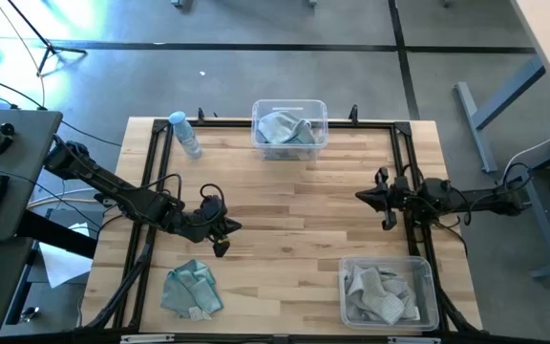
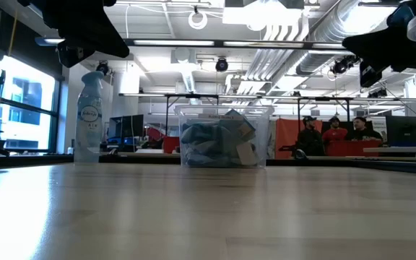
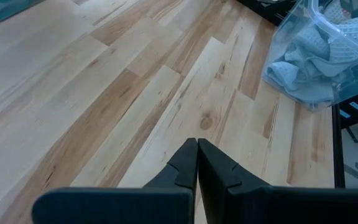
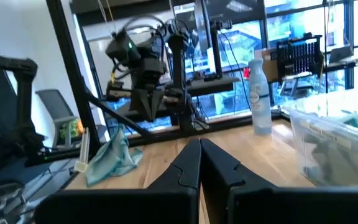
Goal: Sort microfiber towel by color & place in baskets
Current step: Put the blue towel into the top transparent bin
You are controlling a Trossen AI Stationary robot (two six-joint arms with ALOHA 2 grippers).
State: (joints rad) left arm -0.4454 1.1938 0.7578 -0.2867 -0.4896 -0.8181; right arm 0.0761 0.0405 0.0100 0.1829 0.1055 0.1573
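Observation:
One light blue-teal towel (image 1: 191, 290) lies crumpled on the table near its near-left corner, also in the right wrist view (image 4: 110, 155). The far basket (image 1: 289, 129) holds blue-teal towels (image 2: 215, 144). The near-right basket (image 1: 388, 291) holds pale grey towels (image 3: 309, 68). My left gripper (image 1: 222, 248) is shut and empty, hovering above the table just right of and beyond the loose towel; its fingers (image 3: 197, 149) are closed together. My right gripper (image 1: 359, 196) is shut and empty, hovering at mid-table on the right, pointing left (image 4: 199, 149).
A clear plastic bottle with a blue cap (image 1: 187, 136) stands at the far left of the table, left of the far basket. Black frame rails (image 1: 404, 162) run along the table's sides. Bare wood (image 1: 294, 220) lies between the two grippers. People sit in the room beyond (image 2: 334, 133).

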